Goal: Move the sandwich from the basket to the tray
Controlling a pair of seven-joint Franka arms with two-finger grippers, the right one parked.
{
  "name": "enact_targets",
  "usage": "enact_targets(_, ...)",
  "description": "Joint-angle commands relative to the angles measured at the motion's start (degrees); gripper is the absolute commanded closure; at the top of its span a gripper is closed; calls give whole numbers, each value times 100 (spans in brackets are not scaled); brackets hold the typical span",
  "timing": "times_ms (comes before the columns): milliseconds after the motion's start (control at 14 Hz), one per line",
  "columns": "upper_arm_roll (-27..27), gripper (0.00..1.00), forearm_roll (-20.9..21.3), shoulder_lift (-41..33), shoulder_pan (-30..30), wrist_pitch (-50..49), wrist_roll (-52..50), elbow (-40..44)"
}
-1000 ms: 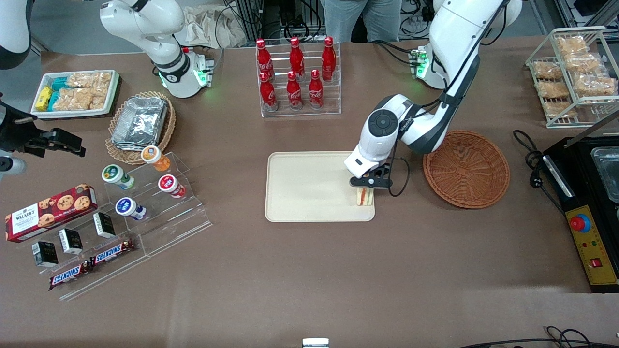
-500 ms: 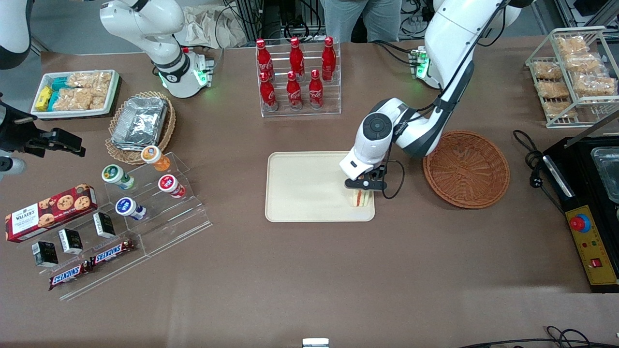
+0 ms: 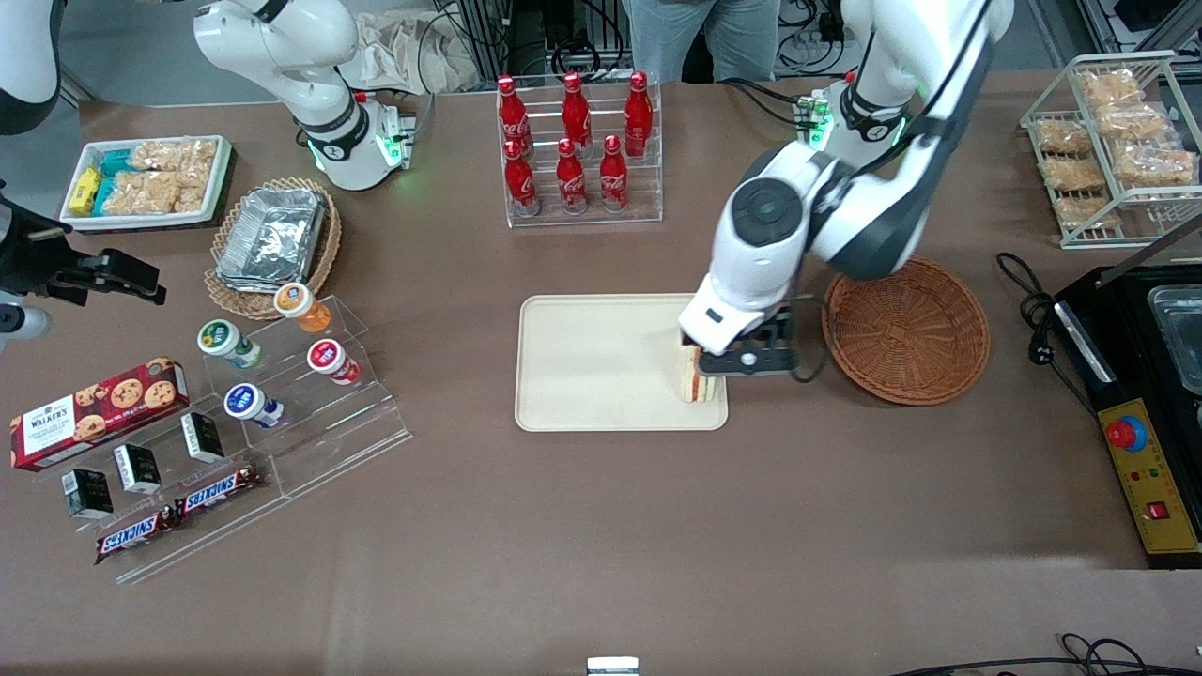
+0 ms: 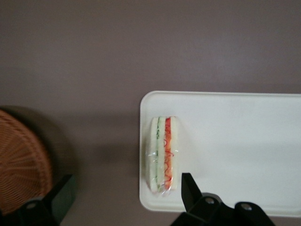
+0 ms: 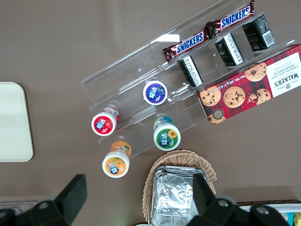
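Note:
The sandwich [image 3: 693, 381] [image 4: 163, 153], a wrapped white wedge with red and green filling lines, lies on the cream tray [image 3: 592, 361] [image 4: 235, 141], at the corner nearest the basket and the front camera. My left gripper [image 3: 748, 361] [image 4: 124, 195] hangs open above that corner, over the tray's edge and the bare table, with nothing between its fingers. One fingertip [image 4: 188, 186] shows close beside the sandwich. The reddish-brown woven basket [image 3: 906, 329] [image 4: 19, 165] sits empty beside the tray, toward the working arm's end.
A rack of red cola bottles [image 3: 575, 150] stands farther from the front camera than the tray. Toward the parked arm's end are an acrylic stand with yogurt cups [image 3: 282, 366] and a tan basket of foil containers [image 3: 272, 239]. A black appliance [image 3: 1146, 376] sits past the basket.
The gripper has opened and let go of the sandwich, then risen and shifted slightly toward the basket. The sandwich stays on the tray corner.

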Motion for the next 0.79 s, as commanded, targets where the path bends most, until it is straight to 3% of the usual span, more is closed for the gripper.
enact_targets(0, 2, 0, -559, -391, 688, -1098, 1146, 469)
enact_targets(286, 167, 0, -754, -1077, 1894, -1804, 2591, 505)
enact_targets(500, 1694, 0, -1043, -1630, 1247, -1848, 2680, 374)
enact_targets(714, 1759, 0, -1053, -2203, 1280, -1857, 2856, -153)
